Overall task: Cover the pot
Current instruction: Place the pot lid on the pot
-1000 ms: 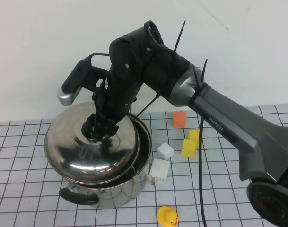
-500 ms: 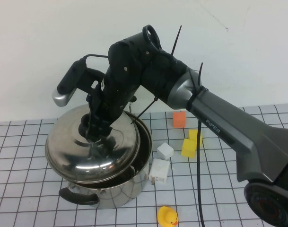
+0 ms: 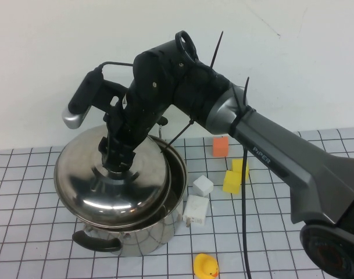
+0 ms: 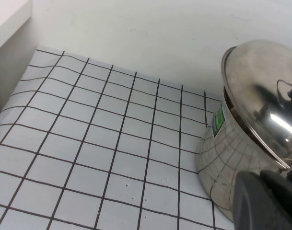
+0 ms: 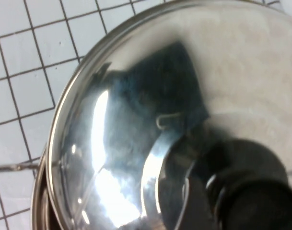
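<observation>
The pot (image 3: 160, 228) is a large shiny steel vessel with a black loop handle (image 3: 97, 241) at its front, standing on the checked mat. My right gripper (image 3: 116, 160) is shut on the black knob (image 5: 251, 191) of the domed steel lid (image 3: 107, 189). The lid sits tilted on the pot's rim, shifted toward the left, so the pot's right inner wall (image 3: 178, 174) still shows. The left wrist view shows the pot's wall (image 4: 227, 158) and the lid (image 4: 261, 91) from the side. My left gripper (image 4: 265, 203) hangs shut and empty to the left of the pot, out of the high view.
To the right of the pot lie two white blocks (image 3: 196, 210) (image 3: 202, 186), two yellow blocks (image 3: 232, 181) (image 3: 239, 167) and an orange block (image 3: 221, 146). A yellow duck (image 3: 205, 266) sits near the front edge. A white wall stands behind the mat.
My right gripper has carried the lid slightly left over the pot, and the wrist has tilted further. The pot and the small objects have not moved.
</observation>
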Tool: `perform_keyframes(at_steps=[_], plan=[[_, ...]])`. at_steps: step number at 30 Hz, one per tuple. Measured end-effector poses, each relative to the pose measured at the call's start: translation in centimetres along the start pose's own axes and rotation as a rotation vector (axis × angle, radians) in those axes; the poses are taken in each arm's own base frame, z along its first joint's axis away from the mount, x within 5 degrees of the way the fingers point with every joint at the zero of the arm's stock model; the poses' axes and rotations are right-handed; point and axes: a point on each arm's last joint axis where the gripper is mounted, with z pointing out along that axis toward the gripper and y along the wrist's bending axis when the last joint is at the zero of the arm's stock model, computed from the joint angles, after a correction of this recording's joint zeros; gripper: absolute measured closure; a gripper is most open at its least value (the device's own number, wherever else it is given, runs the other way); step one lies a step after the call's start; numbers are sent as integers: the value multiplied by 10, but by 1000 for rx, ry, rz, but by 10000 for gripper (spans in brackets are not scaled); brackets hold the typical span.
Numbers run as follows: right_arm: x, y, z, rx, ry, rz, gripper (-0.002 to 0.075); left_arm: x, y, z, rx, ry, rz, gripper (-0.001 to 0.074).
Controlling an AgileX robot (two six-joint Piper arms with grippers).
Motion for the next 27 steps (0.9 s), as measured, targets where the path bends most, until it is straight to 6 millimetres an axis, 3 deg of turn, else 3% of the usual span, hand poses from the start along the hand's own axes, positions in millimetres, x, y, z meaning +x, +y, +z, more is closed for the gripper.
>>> perform_keyframes(at_steps=[5, 10, 14, 21, 27], plan=[[4, 0, 10, -8, 15, -1, 298, 0, 0, 0, 0, 0, 0, 738], [8, -1, 20, -14, 34, -1, 385, 0, 0, 0, 0, 0, 0, 738], [9, 0, 21, -16, 36, -1, 385, 0, 0, 0, 0, 0, 0, 738], [10, -1, 17, -8, 70, -13, 385, 0, 0, 0, 0, 0, 0, 738], [9, -3, -1, 18, 112, -36, 385, 0, 0, 0, 0, 0, 0, 738]])
